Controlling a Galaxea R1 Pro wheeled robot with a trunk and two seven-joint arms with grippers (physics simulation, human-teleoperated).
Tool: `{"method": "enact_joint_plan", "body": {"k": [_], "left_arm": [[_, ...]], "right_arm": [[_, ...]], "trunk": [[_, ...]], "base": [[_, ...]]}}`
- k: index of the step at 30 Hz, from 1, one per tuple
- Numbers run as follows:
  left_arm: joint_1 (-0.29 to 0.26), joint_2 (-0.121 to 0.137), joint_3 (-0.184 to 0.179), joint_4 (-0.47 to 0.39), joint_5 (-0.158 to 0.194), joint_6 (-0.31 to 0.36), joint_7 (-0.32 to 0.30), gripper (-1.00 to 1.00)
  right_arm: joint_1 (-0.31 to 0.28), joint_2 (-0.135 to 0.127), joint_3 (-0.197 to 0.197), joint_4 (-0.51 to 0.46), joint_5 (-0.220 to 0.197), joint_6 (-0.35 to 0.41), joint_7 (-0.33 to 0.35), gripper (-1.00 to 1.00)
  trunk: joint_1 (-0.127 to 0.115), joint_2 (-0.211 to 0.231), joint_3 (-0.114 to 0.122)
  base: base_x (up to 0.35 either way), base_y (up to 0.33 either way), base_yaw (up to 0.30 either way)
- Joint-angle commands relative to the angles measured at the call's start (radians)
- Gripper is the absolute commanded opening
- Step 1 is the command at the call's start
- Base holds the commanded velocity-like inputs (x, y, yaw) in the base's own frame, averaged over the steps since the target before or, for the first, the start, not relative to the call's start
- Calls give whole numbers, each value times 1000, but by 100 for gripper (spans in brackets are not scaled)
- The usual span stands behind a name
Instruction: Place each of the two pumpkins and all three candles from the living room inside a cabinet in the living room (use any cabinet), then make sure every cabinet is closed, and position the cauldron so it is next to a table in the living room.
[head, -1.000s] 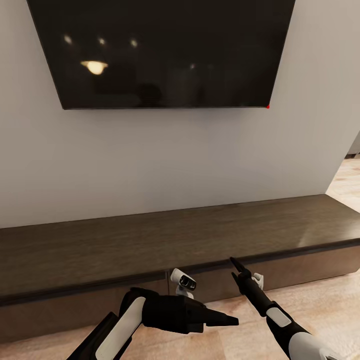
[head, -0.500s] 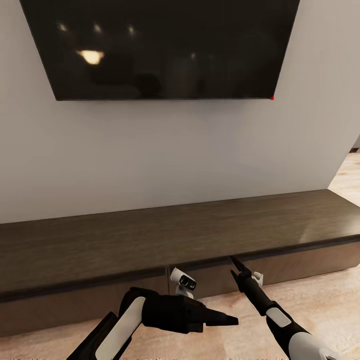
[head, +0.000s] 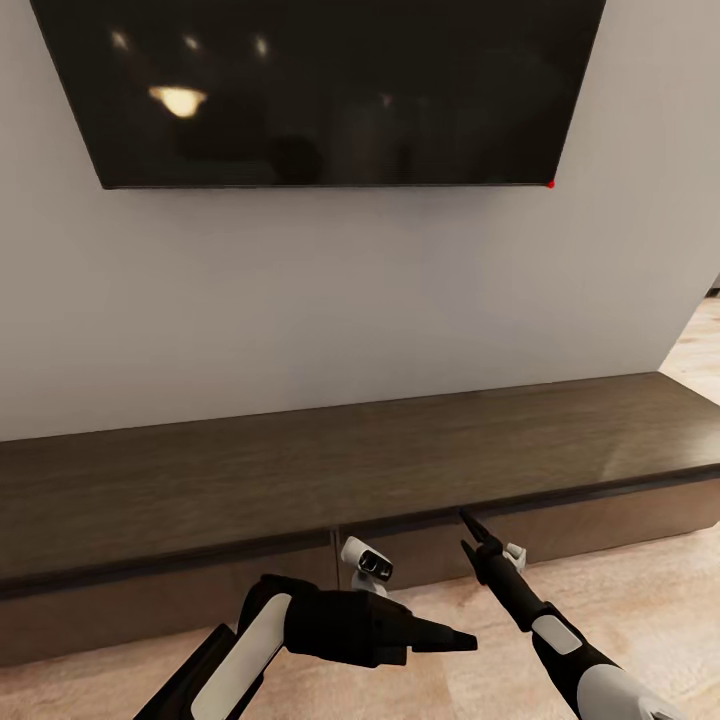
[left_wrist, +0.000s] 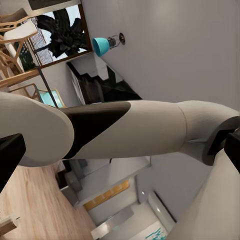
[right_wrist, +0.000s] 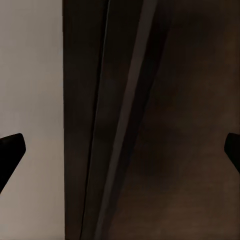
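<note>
Your right hand (head: 466, 519) points at the cabinet (head: 300, 480) top edge, fingers spread wide, empty. Your left hand (head: 455, 637) hangs lower, near the floor (head: 640, 590), fingers spread wide. The cabinet fronts sit flush beneath the television (head: 320, 90).

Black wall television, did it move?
No. The black wall television sits the same above the long dark-brown wood cabinet; the camera shifted.

TV (head: 320, 90) black, wall-mntd | wall (head: 350, 300) pale | floor (head: 640, 600) lt wood planks | lamp (left_wrist: 101, 46) teal shade
</note>
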Motion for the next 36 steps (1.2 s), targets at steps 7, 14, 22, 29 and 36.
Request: {"method": "enact_joint_plan", "body": {"k": [7,14,22,29,36], "left_arm": [[-1,1,-1,0,2,4,-2,100],[-1,1,-1,0,2,4,-2,100],[-1,2,-1,0,2,4,-2,100],[-1,1,-1,0,1,4,-2,100],[-1,0,-1,0,2,4,-1,100]], "right_arm": [[0,0,2,1,-9,9,3,100],[0,0,2,1,-9,9,3,100],[0,2,4,1,-9,9,3,100],[0,2,4,1,-9,9,2,100],[0,0,4,2,-11,10,0,100]], "trunk": [[0,0,-1],[0,0,-1],[0,0,-1],[0,0,-1],[0,0,-1]], "base": [[3,0,0],[85,0,0],[4,0,0],[0,0,0],[51,0,0]]}}
